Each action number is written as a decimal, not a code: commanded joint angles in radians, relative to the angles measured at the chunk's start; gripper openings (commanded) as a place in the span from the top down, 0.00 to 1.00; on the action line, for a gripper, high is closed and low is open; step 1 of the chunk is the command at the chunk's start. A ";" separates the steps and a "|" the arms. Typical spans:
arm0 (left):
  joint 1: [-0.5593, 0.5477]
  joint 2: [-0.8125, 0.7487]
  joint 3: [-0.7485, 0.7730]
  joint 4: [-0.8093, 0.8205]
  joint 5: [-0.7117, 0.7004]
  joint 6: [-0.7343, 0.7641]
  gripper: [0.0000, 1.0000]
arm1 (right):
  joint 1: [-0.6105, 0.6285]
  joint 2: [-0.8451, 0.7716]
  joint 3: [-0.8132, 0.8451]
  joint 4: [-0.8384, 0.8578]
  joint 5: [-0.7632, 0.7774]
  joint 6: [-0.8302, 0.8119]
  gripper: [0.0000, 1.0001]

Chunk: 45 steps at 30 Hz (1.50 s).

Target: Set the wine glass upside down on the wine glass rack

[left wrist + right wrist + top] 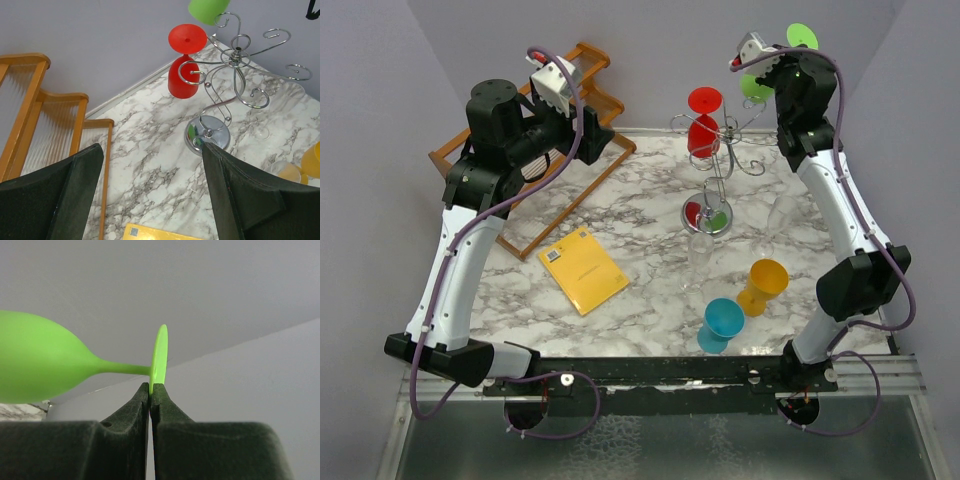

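- Marble tabletop [620,200], grey walls; teal glass [720,322] and orange glass [763,283] stand upright nearest the bases.
- Left gripper [150,150] hangs wide open and empty, clear of the wine glass rack [720,165].
- 1 red glass [704,128] hangs inverted there.
- Right gripper [150,390] pinches the green wine glass [35,362] by its foot rim, high above the rack's far side — leaving the bowl free to tip down.

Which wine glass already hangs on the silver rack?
The red wine glass: it hangs bowl-down on the silver wire rack. The green one is in the right tool; the yellow glass, teal glass and clear glass stand on the table.
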 commanded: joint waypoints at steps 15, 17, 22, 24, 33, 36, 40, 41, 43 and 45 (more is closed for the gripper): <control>0.019 -0.017 0.007 0.035 0.033 -0.003 0.17 | 0.001 -0.005 0.047 -0.267 -0.400 -0.294 0.91; 0.022 -0.020 0.004 0.034 0.033 -0.003 0.17 | 0.001 0.005 0.068 -0.307 -0.425 -0.305 0.90; 0.030 -0.029 -0.002 0.035 0.033 0.001 0.17 | 0.001 0.020 0.100 -0.376 -0.458 -0.338 0.90; 0.032 -0.030 -0.002 0.034 0.033 0.001 0.17 | 0.001 0.024 0.104 -0.396 -0.462 -0.359 0.90; 0.040 -0.033 -0.009 0.043 0.042 -0.005 0.17 | 0.001 0.039 0.124 -0.470 -0.483 -0.412 0.91; 0.043 -0.036 -0.014 0.045 0.043 -0.006 0.17 | 0.001 0.040 0.137 -0.497 -0.496 -0.419 0.91; 0.046 -0.037 -0.017 0.048 0.044 -0.008 0.17 | 0.001 0.037 0.150 -0.528 -0.513 -0.421 0.92; 0.047 -0.038 -0.017 0.048 0.043 -0.007 0.17 | 0.001 0.035 0.153 -0.535 -0.519 -0.422 0.92; 0.048 -0.038 -0.017 0.049 0.043 -0.006 0.17 | 0.001 0.034 0.157 -0.550 -0.525 -0.422 0.92; 0.048 -0.038 -0.018 0.049 0.043 -0.005 0.17 | 0.001 0.031 0.158 -0.562 -0.529 -0.424 0.92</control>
